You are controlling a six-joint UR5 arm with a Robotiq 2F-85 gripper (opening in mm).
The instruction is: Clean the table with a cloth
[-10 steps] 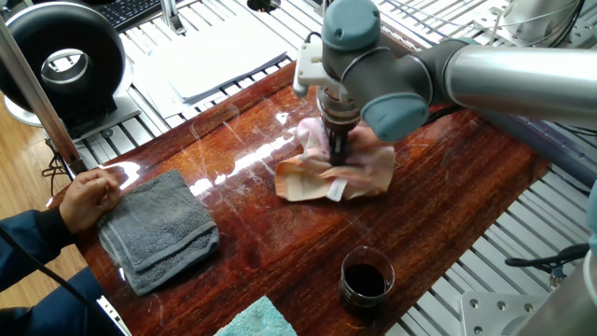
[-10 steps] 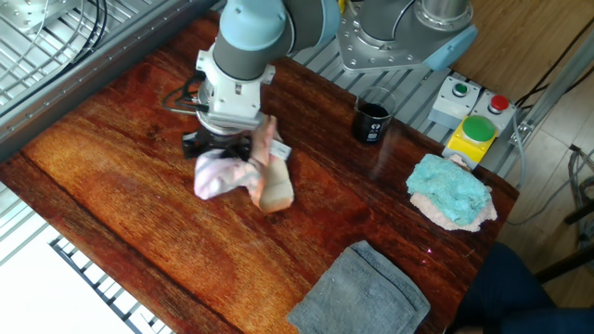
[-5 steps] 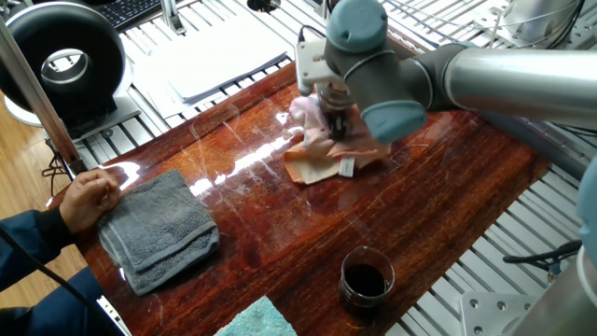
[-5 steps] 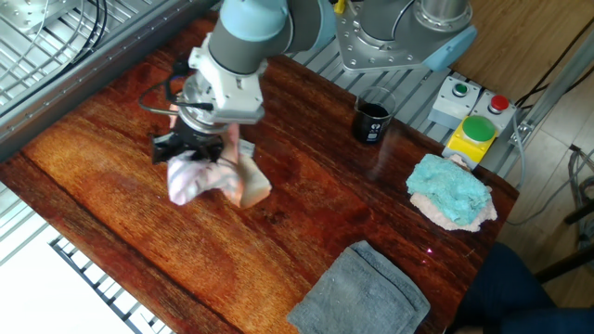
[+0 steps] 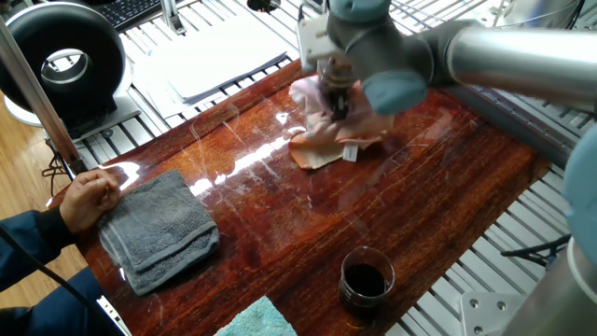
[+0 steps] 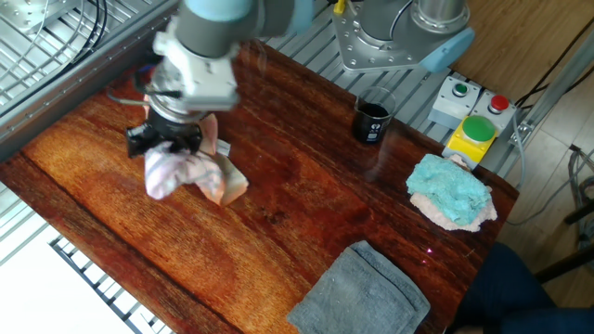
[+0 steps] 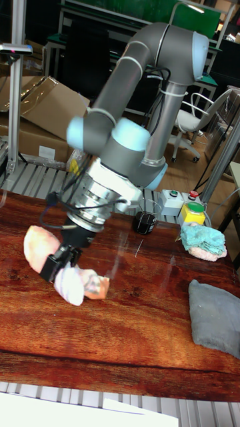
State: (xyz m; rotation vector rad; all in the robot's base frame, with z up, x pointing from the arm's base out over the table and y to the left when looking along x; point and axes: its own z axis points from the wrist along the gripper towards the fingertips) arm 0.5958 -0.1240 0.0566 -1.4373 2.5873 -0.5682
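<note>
One pincer (image 6: 170,146): clamped on the cloth (image 6: 186,172); bunched for grip
Cloth: pressed to tabletop (image 6: 306,199); so it wipes

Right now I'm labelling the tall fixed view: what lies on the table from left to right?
The pink cloth under the gripper → dark cup → teal cloth → grey towel.

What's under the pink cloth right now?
The cloth lies bunched on the table, pressed down by the end effector. The wood beneath it is covered, so unseen.
</note>
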